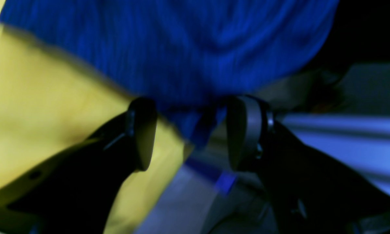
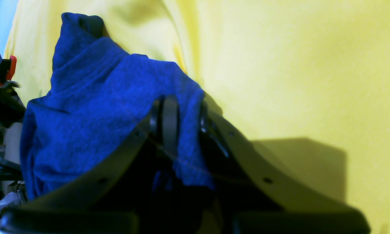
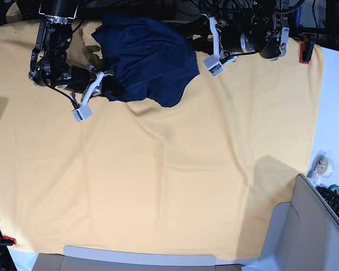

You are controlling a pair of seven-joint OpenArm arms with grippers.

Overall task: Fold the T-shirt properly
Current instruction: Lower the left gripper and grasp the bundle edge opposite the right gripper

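Navy knit fabric lies bunched at the far edge of the surface: the T-shirt sits in a rumpled heap on the yellow-orange cloth, between the two arms, and its shape is hard to read. No sleeve, collar or hem can be picked out from the base view, so I cannot tell which end is which. The heap runs longest from the far edge down toward a point on the near side, slanting a little toward the left arm. Much of the left wrist view is smeared with blur; it shows the shirt as a bright blue mass above the left hand, whose two fingers stand wide apart with only a thin strip of blue hanging loose in the gap, nothing pinched. From the base view that hand is mostly lost among its own housing and cables at the shirt's edge, so its opening shows only in the wrist picture. The right wrist view gives what the base view hides: the right hand is closed tight on a fold of the shirt, cloth wedged between the fingers and draping over them, with the rest rising in a peak behind. In the base view that hand is buried in dark cloth at the shirt's side edge. A roll of tape lies off the cloth at the surface's side, and a keyboard is cut off at the corner.
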